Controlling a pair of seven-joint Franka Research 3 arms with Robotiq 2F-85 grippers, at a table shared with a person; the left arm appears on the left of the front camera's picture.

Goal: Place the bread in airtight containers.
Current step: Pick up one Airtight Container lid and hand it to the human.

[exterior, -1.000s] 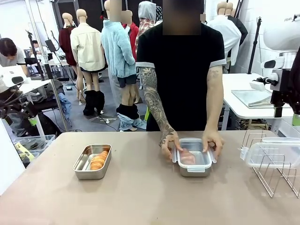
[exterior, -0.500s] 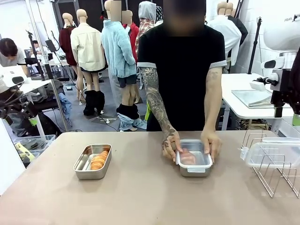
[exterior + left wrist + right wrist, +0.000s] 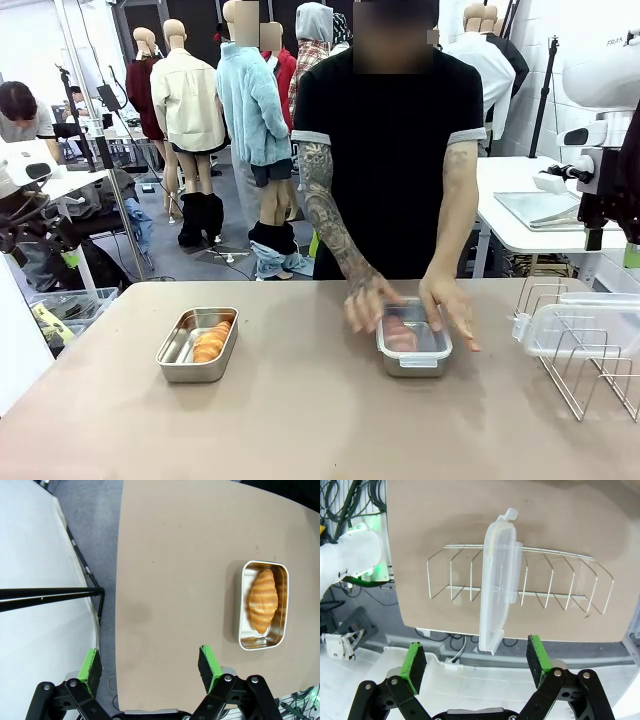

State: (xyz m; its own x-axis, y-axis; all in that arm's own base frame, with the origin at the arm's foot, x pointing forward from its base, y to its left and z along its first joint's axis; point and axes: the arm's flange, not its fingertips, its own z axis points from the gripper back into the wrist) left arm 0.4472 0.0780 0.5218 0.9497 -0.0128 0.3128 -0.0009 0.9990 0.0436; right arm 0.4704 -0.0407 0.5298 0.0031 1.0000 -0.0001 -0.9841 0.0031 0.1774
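Left tool (image 3: 150, 666) and right tool (image 3: 476, 661) both gape wide, holding nothing. One croissant (image 3: 263, 602) lies in an open tin (image 3: 257, 640) toward the tabletop's (image 3: 300, 420) left edge. Another croissant (image 3: 398, 335) sits in a lidded tin (image 3: 413, 365) near the far edge, under a person's hands (image 3: 365, 300). A spare lid (image 3: 499, 580) stands in a wire rack (image 3: 560, 587) at the right edge.

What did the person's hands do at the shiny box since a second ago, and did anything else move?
The person's hands held the two sides of the lidded tin; now they seem to have let go and slide across its top, blurred. The lid's side flaps, which stuck out, are folded down. Unchanged: the open tin with its croissant, the spare lid on the wire rack.
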